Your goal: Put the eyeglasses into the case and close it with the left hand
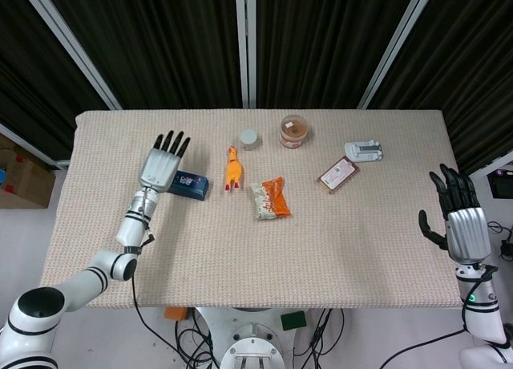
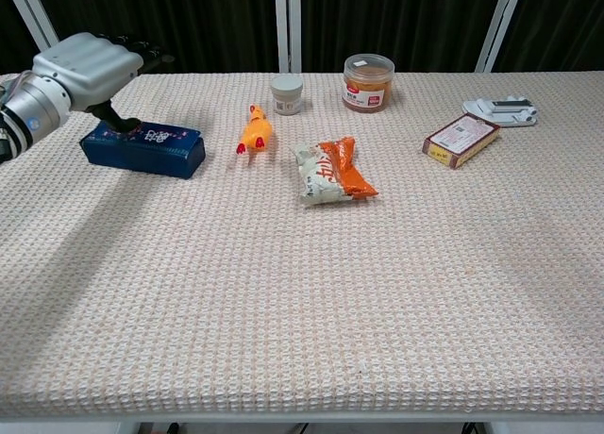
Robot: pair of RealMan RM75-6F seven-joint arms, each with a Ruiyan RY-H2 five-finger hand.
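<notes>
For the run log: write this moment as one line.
task: glasses into case, close | case: lid shut, on table | left hand: over case's left end, thumb on lid | right hand: open, off table edge | glasses: not visible

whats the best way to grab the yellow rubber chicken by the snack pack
Probably across the chicken's plump orange-yellow middle, coming from above. It lies flat on the cloth, long axis running toward and away from the robot, so fingers can close on its two long sides. There is open cloth either side, between the blue case and the snack pack.
</notes>
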